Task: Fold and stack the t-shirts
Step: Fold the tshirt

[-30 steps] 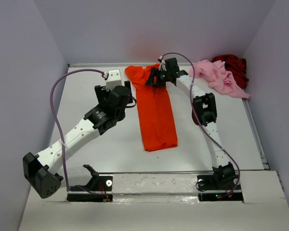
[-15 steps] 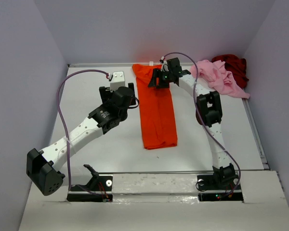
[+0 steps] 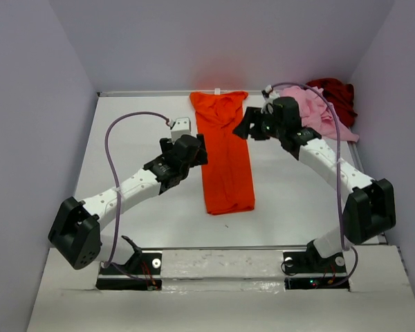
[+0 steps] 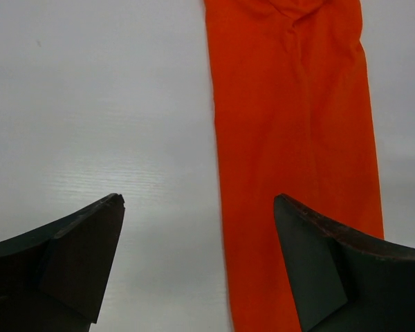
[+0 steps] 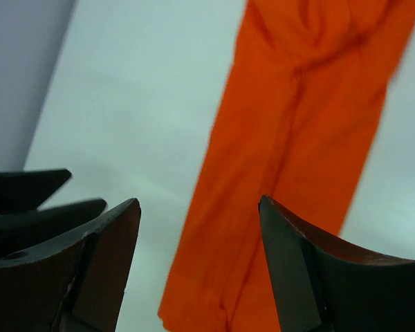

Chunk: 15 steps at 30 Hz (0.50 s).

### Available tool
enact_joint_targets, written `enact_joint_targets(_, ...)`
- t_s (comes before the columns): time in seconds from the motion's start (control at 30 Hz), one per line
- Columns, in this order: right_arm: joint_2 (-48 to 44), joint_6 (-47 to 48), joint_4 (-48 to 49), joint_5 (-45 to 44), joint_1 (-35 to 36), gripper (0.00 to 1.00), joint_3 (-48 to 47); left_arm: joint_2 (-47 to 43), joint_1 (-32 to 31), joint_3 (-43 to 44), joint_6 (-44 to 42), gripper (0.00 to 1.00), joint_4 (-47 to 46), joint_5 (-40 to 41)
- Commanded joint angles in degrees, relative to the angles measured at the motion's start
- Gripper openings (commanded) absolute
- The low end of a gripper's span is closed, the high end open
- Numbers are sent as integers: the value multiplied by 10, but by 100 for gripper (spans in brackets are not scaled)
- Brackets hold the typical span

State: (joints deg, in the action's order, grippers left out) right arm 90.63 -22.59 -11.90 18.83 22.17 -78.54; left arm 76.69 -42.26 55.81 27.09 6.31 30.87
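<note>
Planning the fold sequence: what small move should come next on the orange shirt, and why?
Probably move the left end effector and right end effector, both open and empty, to the near end of the orange t-shirt and pinch: it lies as a long strip, not yet folded crosswise.

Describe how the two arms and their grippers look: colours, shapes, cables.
The left arm and right arm have white links with black joints and black bases. A purple cable loops along each. The left gripper and right gripper have dark, wedge-shaped fingers.
</note>
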Motion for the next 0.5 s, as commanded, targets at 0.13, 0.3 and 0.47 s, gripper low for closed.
enact_joint_targets(0.13, -98, -93, 45, -121, 23, 73, 303, -2, 17, -119, 101, 99, -99, -192)
enact_joint_targets(0.3, -162, -116, 44, -141, 29, 72, 400, -22, 22, -208, 147, 99, -163, -252)
enact_joint_targets(0.47, -203, -117, 19, -153, 29, 72, 428, -36, 22, -263, 180, 99, -208, -282)
